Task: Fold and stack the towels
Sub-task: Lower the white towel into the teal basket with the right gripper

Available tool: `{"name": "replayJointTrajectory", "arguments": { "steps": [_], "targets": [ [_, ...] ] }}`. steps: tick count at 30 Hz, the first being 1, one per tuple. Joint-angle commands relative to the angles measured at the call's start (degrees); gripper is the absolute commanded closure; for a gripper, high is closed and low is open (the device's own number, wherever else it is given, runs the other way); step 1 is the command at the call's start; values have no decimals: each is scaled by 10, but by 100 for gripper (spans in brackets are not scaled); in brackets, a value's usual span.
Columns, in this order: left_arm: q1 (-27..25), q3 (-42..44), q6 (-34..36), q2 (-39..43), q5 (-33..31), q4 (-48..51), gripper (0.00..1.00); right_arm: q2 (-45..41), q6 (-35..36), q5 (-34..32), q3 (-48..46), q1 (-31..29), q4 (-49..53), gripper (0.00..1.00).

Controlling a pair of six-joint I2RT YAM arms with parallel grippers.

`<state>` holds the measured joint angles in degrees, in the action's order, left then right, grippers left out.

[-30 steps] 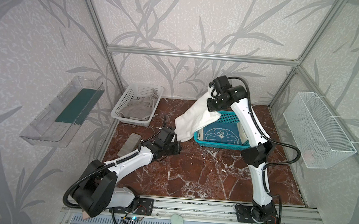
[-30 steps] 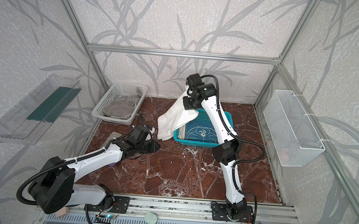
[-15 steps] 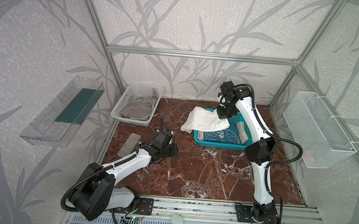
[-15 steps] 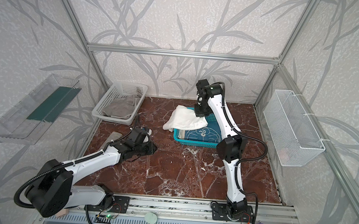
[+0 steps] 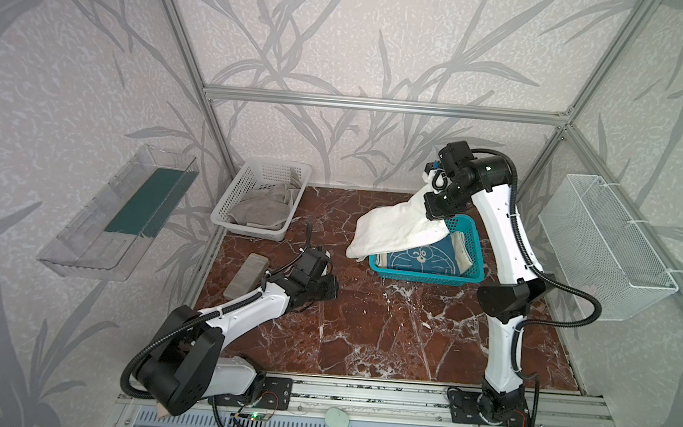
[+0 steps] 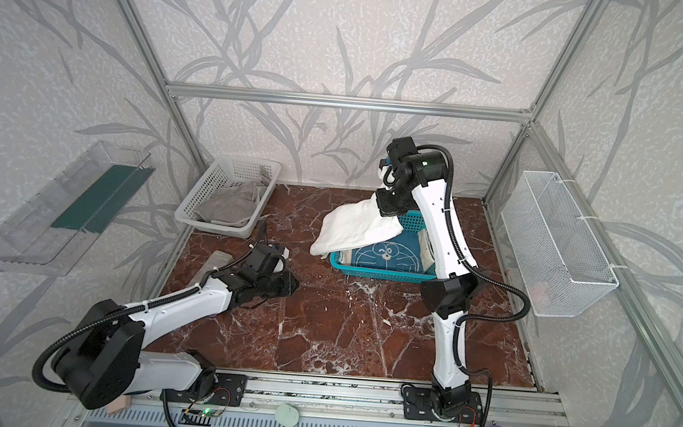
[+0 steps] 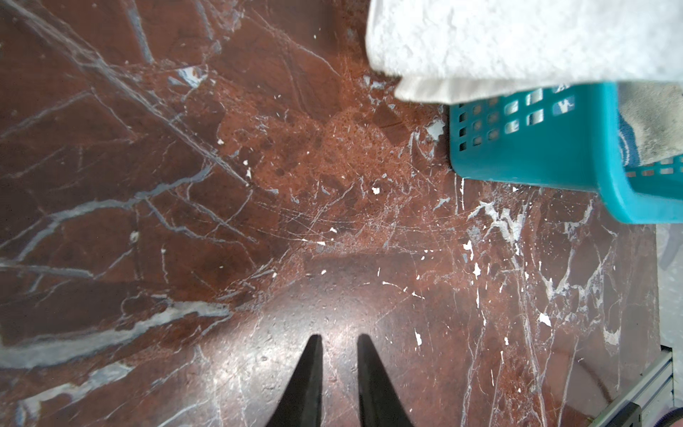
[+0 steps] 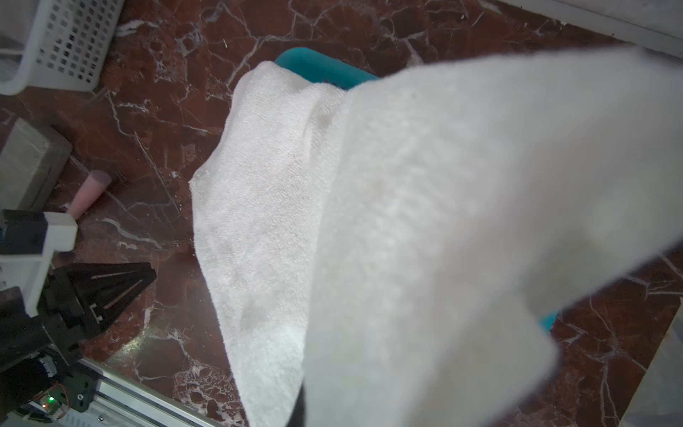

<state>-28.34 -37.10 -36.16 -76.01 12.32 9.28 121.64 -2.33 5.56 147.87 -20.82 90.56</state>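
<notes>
"White towel [image 5: 396, 231], where is it?"
"Hanging from the right hand [image 5: 433, 211], pinched by one end. It drapes down from the hand across the rim of the teal basket [image 5: 422, 276], over the blue towel [image 5: 419, 260]."
"And the left hand [image 7: 338, 344]?"
"Barely parted, holding nothing, low over the counter [image 7: 184, 185]. The towel's free end hangs near, ahead of it."

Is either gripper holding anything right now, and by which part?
Right gripper holds the white towel by its raised end; left gripper, jaws slightly apart, holds nothing.
</notes>
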Motion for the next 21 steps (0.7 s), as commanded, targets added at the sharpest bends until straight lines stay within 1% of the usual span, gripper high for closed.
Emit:
{"name": "replayJointTrajectory", "arguments": {
  "steps": [1,4,6,10,14,21],
  "targets": [
    [3,-23,0,-16,13,8,79,-16,29,-3,-77,26,3,100],
    [3,-27,-1,-26,20,11,79,-19,26,27,-144,51,-47,100],
    [3,-26,-6,-28,22,8,79,-14,27,24,-169,59,-71,100],
    [3,-19,-13,-30,21,4,79,10,34,13,-188,77,-86,100],
    [4,-22,-12,-36,18,6,79,16,36,-16,-215,86,-106,100],
    [4,-41,-6,-55,15,14,79,-27,6,-25,-306,101,-202,100]
  ]
}}
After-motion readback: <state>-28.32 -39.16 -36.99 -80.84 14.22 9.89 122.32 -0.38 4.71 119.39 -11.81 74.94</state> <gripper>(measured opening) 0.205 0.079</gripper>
